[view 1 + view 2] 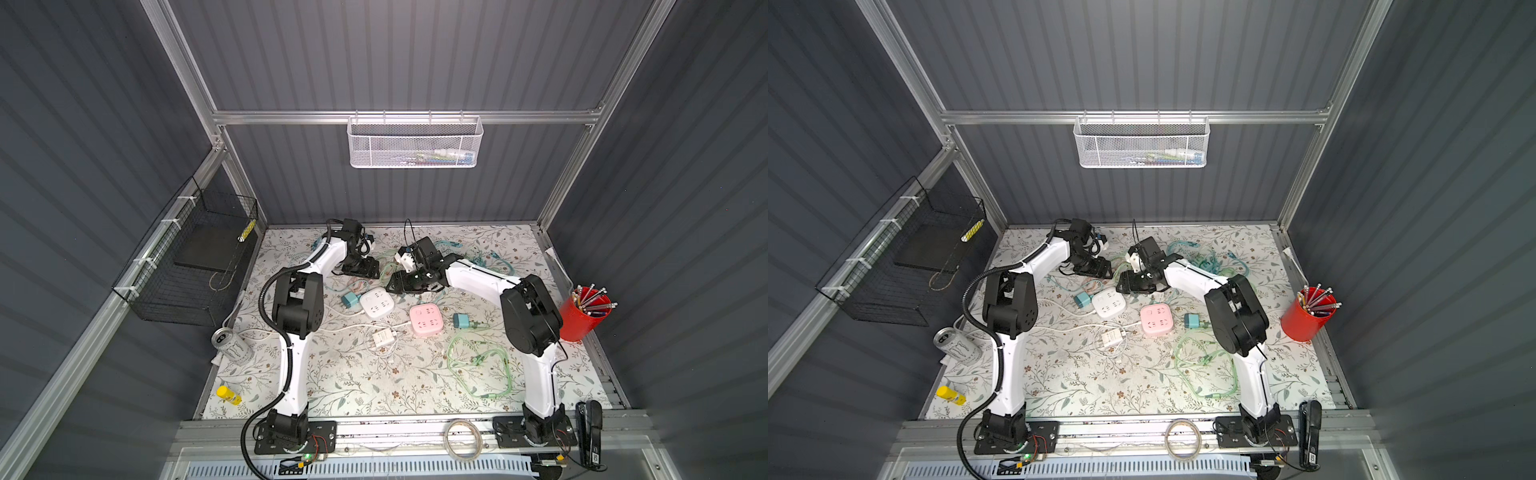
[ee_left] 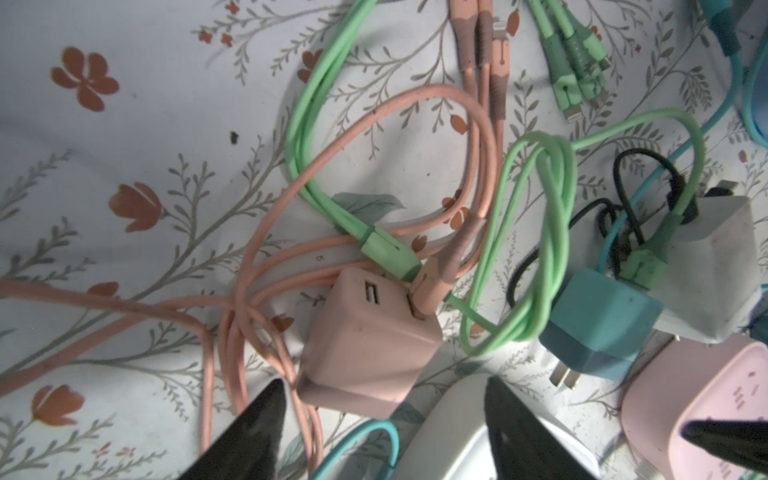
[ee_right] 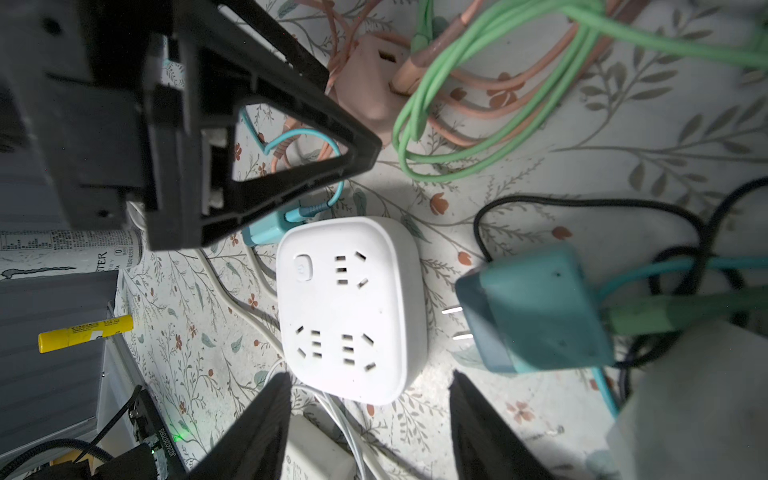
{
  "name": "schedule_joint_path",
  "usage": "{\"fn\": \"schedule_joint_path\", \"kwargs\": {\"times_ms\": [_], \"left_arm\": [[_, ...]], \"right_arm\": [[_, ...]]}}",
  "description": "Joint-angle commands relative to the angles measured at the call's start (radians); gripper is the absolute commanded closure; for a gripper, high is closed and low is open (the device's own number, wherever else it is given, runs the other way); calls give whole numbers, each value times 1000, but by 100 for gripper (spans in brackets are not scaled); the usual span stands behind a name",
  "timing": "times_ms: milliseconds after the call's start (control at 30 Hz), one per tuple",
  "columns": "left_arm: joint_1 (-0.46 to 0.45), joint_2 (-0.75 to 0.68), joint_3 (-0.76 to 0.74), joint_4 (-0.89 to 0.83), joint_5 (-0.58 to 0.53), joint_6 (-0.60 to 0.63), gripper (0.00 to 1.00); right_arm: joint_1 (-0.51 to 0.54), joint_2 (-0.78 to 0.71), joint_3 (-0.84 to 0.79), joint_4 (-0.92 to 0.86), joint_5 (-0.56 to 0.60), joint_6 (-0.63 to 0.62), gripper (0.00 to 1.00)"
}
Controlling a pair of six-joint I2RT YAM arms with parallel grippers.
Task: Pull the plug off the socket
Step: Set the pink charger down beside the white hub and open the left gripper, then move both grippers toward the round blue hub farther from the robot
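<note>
Left gripper [image 2: 384,379] spread apart, clamped on nothing, pink USB charger plug [image 2: 368,340] just ahead of its tips; right gripper [image 3: 370,374] parted too, white socket cube [image 3: 351,307] just ahead of its tips, teal plug [image 3: 536,307] beside that, prongs bare.

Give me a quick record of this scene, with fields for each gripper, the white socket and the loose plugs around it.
left gripper: open; the pink adapter sits just off the fingertips, not clamped
right gripper: fingers apart, the white socket just ahead of the fingertips; not clamped
white socket: top outlets all empty
pink adapter: lying loose, apart from the white socket
teal plug: beside the white socket, prongs bare
pink socket: top outlets look empty
</note>
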Motion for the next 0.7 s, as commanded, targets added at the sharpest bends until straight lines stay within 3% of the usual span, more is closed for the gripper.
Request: {"fn": "schedule_joint_path", "kwargs": {"times_ms": [0, 167, 267, 500, 567, 667], "left_arm": [[-2, -88, -52, 52, -22, -18, 11], [-9, -138, -101, 94, -54, -17, 0], [-18, -163, -134, 127, -69, -17, 0], [-53, -213, -184, 190, -98, -15, 0], [-66, -230, -196, 211, -103, -21, 0], [-90, -260, -223, 261, -114, -24, 0]], "right_arm": [[-8, -51, -21, 14, 27, -13, 37], [-23, -105, -72, 44, 65, -23, 29], [-32, -141, -104, 64, 91, -23, 25], [-42, -248, -194, 125, 267, -14, 13], [-45, -281, -217, 133, 311, -24, 1], [-55, -319, -253, 140, 376, -34, 1]]}}
